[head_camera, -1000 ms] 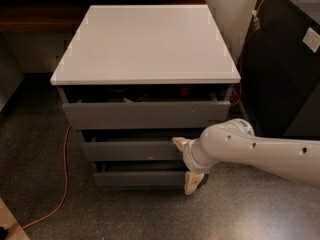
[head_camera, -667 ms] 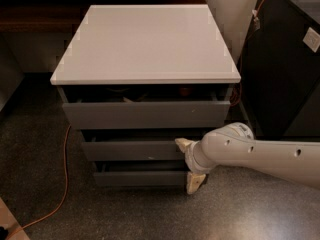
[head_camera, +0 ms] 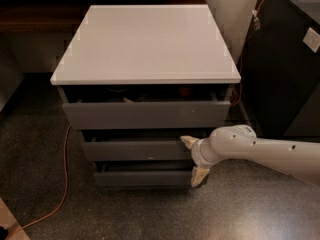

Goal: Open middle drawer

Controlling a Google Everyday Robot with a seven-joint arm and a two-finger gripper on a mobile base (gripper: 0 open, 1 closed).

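At the right end of the middle drawer (head_camera: 135,150), the gripper (head_camera: 194,159) sits against the grey front, reaching in from the right on the white arm (head_camera: 270,154). Its fingers are spread apart and grasp nothing. The upper fingertip (head_camera: 189,141) rests at the front's top edge, and the lower one (head_camera: 199,176) hangs below the front, just beside the right end of the bottom drawer (head_camera: 142,178). That placement probably suits a handleless front: the top lip, with a dark gap above it, is the only edge to hook and pull.

The middle drawer itself lies between the taller top drawer (head_camera: 145,115), which stands ajar under the white cabinet top (head_camera: 145,39), and the lower, narrower bottom drawer. It appears only slightly out, so most of the opening looks still to be done. An orange cable (head_camera: 65,154) trails over the floor at the left, well apart from the work.

Compared with a second ago, the gripper has slid a little to the right along the front. The dark gap above the middle drawer looks unchanged, suggesting the drawer has not moved yet.
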